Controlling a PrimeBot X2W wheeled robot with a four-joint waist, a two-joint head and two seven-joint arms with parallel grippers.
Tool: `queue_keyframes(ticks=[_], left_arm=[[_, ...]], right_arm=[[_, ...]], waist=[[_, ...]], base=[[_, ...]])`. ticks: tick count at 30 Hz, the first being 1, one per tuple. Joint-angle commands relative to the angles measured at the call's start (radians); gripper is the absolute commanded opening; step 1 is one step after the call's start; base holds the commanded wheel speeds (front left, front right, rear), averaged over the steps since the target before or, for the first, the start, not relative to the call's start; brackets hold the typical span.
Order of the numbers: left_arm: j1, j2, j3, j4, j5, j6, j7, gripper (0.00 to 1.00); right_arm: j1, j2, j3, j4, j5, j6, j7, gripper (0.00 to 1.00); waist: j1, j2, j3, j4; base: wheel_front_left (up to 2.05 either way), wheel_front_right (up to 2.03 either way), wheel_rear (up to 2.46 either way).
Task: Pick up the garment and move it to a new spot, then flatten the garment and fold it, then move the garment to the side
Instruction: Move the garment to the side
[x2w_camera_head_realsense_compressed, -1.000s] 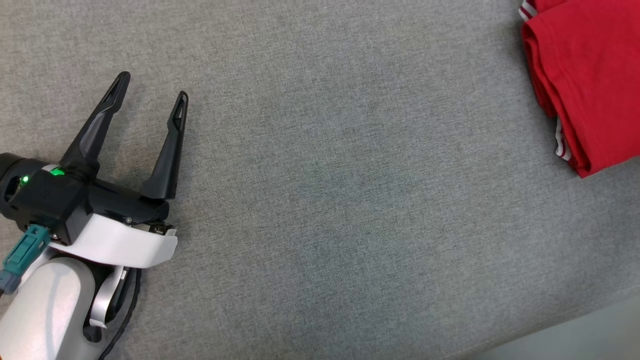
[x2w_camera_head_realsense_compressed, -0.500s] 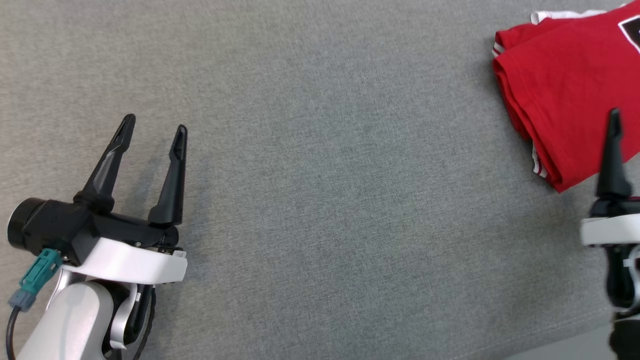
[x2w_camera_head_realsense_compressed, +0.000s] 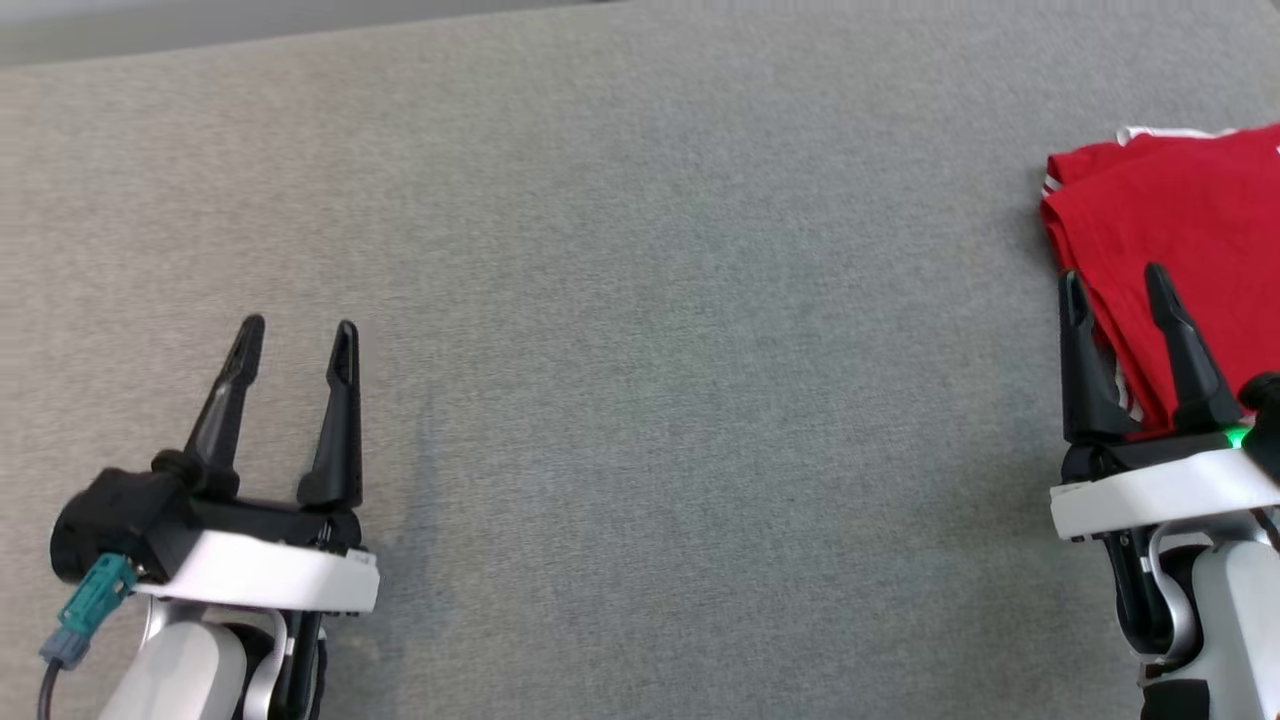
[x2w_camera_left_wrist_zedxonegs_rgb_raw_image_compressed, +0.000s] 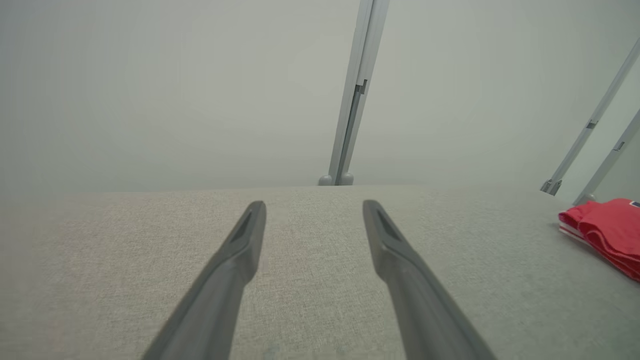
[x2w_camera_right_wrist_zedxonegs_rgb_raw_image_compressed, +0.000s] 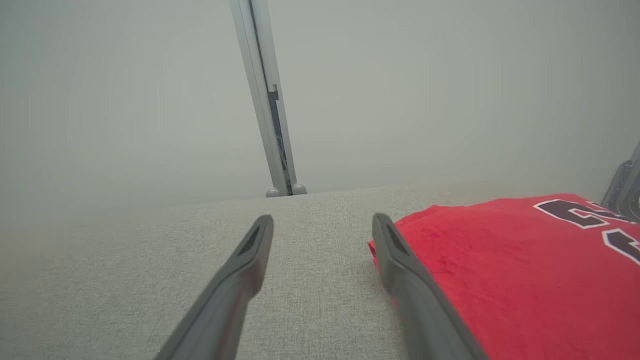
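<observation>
The garment is a red shirt with white trim, folded into a neat stack at the far right of the grey fabric surface; it also appears as a red garment at the right edge of the left wrist view. My right gripper stands open at the lower right, its fingers over the garment's near left edge, nothing between them. Seen from the right wrist, the garment lies beside and under the right finger, dark lettering on top. My left gripper is open at the lower left, empty.
The surface's far edge runs along the top of the head view. Beyond it stand grey metal posts before a pale wall, with slanted posts to the right. A wide stretch of bare fabric lies between the two grippers.
The head camera has shifted, so the whole picture moved. The right gripper has come fully into view at the garment's edge. The left gripper stays open and now points straighter up.
</observation>
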Motion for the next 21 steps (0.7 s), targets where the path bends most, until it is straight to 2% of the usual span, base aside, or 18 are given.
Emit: queue_keyframes(ticks=[1,12,21], left_arm=[[0.017,0.0,0.005,0.012,-0.009,-0.003,-0.007,1.0],[0.135,-0.027,0.035,0.059,-0.022,0.018,-0.026,1.0],[0.198,-0.019,0.032,0.078,-0.034,0.006,-0.026,1.0]], right_arm=[[0.021,-0.005,-0.003,-0.011,-0.007,0.0,0.004,1.0],[0.122,-0.01,0.012,-0.079,-0.036,0.0,0.076,1.0],[0.243,-0.006,-0.03,-0.15,-0.057,0.0,0.129,1.0]], waist=[[0.0,-0.0001,-0.043,0.041],[0.0,-0.0001,-0.184,0.119],[0.0,-0.0001,-0.271,0.141]], base=[[0.0,0.0,0.0],[0.0,0.0,0.0],[0.0,0.0,0.0]])
